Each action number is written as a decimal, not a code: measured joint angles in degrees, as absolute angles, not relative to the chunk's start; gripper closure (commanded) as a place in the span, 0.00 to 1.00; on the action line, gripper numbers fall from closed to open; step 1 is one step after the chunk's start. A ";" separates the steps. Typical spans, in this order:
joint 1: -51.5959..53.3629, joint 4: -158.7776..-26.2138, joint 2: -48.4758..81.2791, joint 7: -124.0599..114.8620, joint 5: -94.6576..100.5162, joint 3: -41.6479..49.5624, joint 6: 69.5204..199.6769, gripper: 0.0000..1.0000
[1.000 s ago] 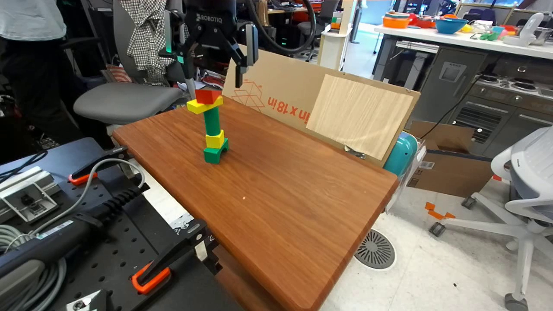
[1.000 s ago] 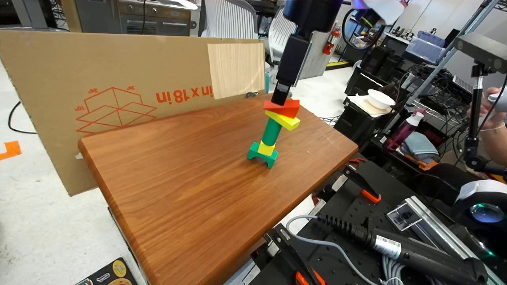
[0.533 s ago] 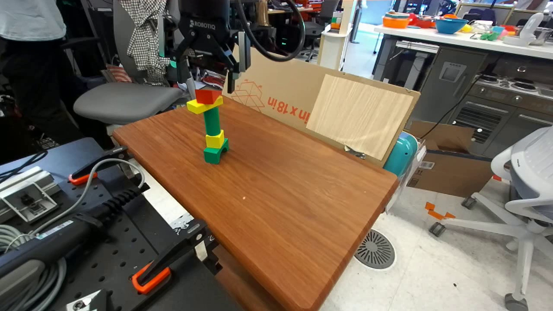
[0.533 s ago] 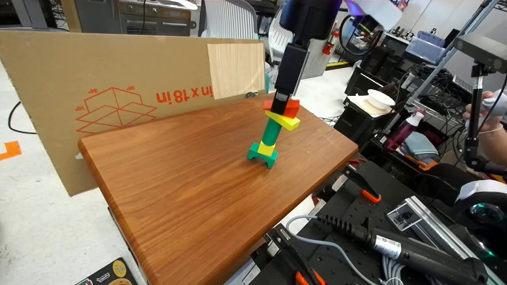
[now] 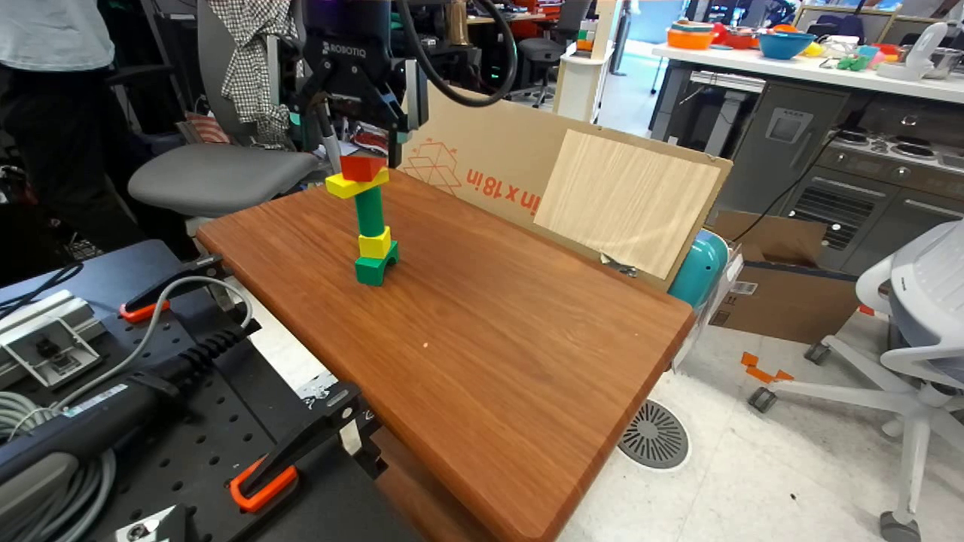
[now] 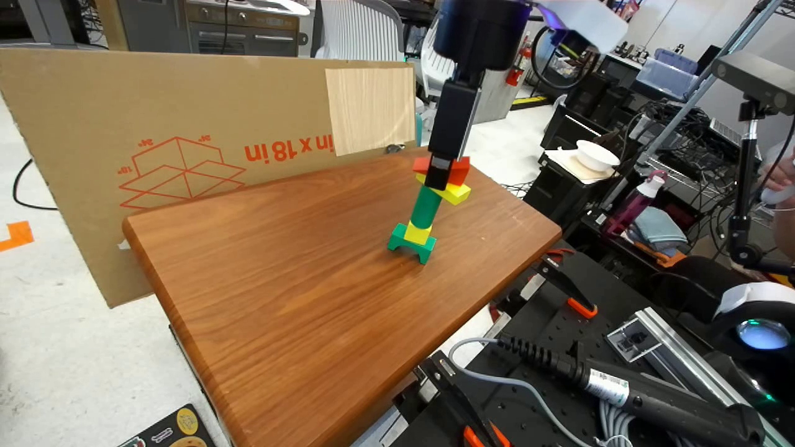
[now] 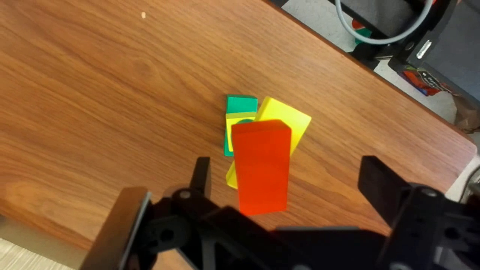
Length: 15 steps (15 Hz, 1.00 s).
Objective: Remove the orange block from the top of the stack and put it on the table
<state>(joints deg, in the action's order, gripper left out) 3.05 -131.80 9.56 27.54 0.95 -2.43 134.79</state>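
Note:
The orange block (image 5: 361, 168) lies on top of the stack in both exterior views; parts of it show beside the near finger (image 6: 460, 172). The stack (image 5: 370, 212) has a yellow block under it, then a green cylinder (image 6: 426, 208), a yellow block and a green arch. It stands on the brown table (image 5: 489, 324). My gripper (image 6: 438, 179) is open at the height of the orange block. In the wrist view, the orange block (image 7: 262, 168) lies between the spread fingers of the gripper (image 7: 287, 165), closer to the left finger. A gap shows on both sides.
A cardboard sheet (image 5: 497, 150) with a pale plywood board (image 5: 629, 199) stands along the table's far edge. A black bench (image 5: 203, 444) with cables and orange-handled clamps (image 5: 263, 482) adjoins the opposite edge. Wide bare tabletop (image 6: 279, 298) lies beside the stack.
My open gripper has come down and, in an exterior view, a little leftward, so its fingers are now level with the orange block. The stack has not moved.

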 measured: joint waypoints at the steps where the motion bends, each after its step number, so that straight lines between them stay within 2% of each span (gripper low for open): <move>1: 3.14 -131.79 9.51 26.45 1.91 -2.56 134.26 0.00; 6: 3.28 -131.80 9.26 22.39 5.30 -3.03 131.51 0.02; 7: 3.28 -131.80 9.26 21.99 5.50 -3.03 131.23 0.25; 9: 3.27 -131.79 9.26 21.54 5.52 -3.03 130.57 0.31; 12: 3.26 -131.79 9.26 20.89 5.58 -3.03 129.88 0.57; 15: 3.26 -131.79 9.26 20.30 5.98 -3.03 129.57 0.78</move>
